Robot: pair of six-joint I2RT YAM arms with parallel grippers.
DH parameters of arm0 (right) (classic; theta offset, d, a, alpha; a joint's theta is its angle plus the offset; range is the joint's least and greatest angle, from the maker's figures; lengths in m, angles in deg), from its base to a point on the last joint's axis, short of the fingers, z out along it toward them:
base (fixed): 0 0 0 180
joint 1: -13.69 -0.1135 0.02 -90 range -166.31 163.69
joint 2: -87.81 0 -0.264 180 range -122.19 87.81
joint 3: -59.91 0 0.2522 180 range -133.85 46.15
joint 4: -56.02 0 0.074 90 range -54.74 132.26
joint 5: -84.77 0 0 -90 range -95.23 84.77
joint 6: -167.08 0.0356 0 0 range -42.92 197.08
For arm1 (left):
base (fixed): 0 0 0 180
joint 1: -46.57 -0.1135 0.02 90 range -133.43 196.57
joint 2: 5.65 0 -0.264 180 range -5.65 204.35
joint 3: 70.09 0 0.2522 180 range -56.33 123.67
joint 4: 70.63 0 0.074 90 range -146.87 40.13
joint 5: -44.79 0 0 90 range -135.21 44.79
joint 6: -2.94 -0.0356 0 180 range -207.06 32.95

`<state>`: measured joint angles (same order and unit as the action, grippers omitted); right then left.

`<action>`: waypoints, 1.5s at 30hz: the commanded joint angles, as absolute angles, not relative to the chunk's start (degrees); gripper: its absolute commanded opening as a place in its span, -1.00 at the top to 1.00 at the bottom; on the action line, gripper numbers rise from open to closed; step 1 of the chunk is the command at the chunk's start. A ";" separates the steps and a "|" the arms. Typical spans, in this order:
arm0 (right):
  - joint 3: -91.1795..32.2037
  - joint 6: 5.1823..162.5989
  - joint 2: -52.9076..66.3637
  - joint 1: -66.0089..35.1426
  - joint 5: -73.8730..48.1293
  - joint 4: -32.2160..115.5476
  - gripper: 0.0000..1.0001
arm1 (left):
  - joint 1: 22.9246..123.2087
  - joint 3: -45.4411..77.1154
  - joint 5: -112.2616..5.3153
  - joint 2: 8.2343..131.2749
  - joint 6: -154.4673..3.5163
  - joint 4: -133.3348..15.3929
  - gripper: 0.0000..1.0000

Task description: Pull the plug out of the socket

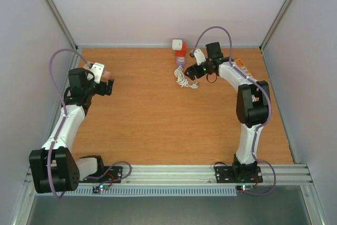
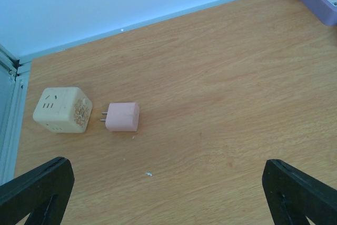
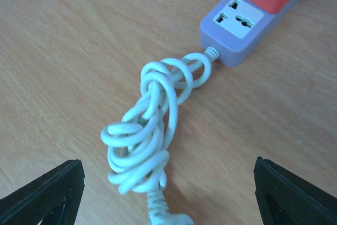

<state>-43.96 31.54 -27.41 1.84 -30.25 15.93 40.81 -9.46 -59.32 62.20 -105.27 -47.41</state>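
Wide-spread left fingers (image 2: 37, 188); pink plug (image 2: 122, 117) lies ahead, just clear of socket (image 2: 60, 110); right fingers (image 3: 45, 193) spread.

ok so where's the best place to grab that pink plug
Probably its blocky body, from above. The pink plug lies flat on the table, with its prongs showing and pointing at the cream socket cube, so its two long flat sides are free. Pinch across those sides, clear of the prongs.
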 commanded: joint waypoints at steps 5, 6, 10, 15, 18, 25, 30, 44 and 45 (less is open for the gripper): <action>-45.01 39.38 -32.48 -4.52 -23.32 20.36 -0.72 | 40.77 -10.27 -60.01 61.67 -104.85 -49.15 -0.99; -45.40 39.84 -33.15 -5.19 -22.48 20.44 -0.71 | 40.77 -10.35 -60.06 61.58 -104.89 -49.17 -0.99; -47.13 41.08 -35.96 -7.20 -19.75 21.24 -0.68 | 40.79 -10.65 -60.01 61.26 -105.14 -49.33 -0.99; -51.22 42.87 -40.17 -8.35 -17.08 20.38 -0.63 | 40.77 -10.96 -59.89 61.06 -105.25 -49.53 -0.99; -53.65 43.99 -42.56 -8.49 -16.50 19.65 -0.58 | 40.82 -11.06 -60.05 61.06 -105.25 -49.58 -0.99; -59.68 45.84 -47.13 -9.02 -14.34 17.84 -0.41 | 40.81 -11.20 -59.98 61.14 -105.29 -49.83 -0.99; -60.98 45.66 -48.54 -9.45 -14.46 16.74 -0.20 | 40.77 -11.31 -59.74 61.14 -105.29 -49.86 -0.99; -46.56 39.69 -40.16 -14.60 -17.11 20.11 0.19 | 40.77 -11.48 -59.71 61.26 -105.25 -50.04 -0.99; -45.37 39.35 -39.28 -15.15 -17.45 20.29 0.20 | 40.77 -11.50 -59.71 61.24 -105.25 -50.03 -0.99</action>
